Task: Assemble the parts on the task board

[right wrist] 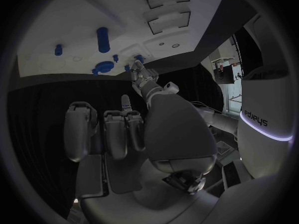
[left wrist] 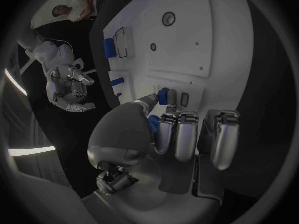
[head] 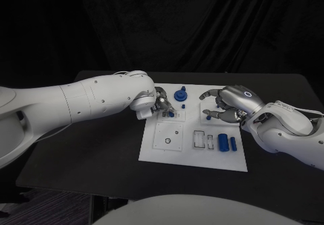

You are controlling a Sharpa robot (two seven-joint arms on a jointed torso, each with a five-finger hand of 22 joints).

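Starting on your left, the left hand (head: pixel 159 104) sits over the far left part of the task board (head: pixel 192 161), and in its wrist view it pinches a small blue part (left wrist: pixel 163 95) between thumb and a fingertip, right against the board beside a rectangular slot (left wrist: pixel 184 99). You would judge it is held low and close like that to seat it in a socket there; whether it is already in, you cannot tell, because the fingers cover its base. The other fingers (left wrist: pixel 176 134) hang curled over the board's edge and hide what lies under them.

Moving right along the board, a blue knob-like part (head: pixel 180 95) stands near the far edge, and a small blue peg (head: pixel 183 106) stands just right of the left hand. Toward the near side, a square panel with two round holes (head: pixel 169 136) lies flat, then two framed rectangular recesses (head: pixel 200 139), then two blue cylinders (head: pixel 223 141) lying side by side near the board's right edge, still loose by the look of them.

On your right, the right hand (head: pixel 228 104) hovers over the board's far right corner with fingers spread and nothing in it, apparently waiting clear of the work. A small blue peg (head: pixel 209 117) stands just beside its fingertips; the hand covers whatever lies beneath it.
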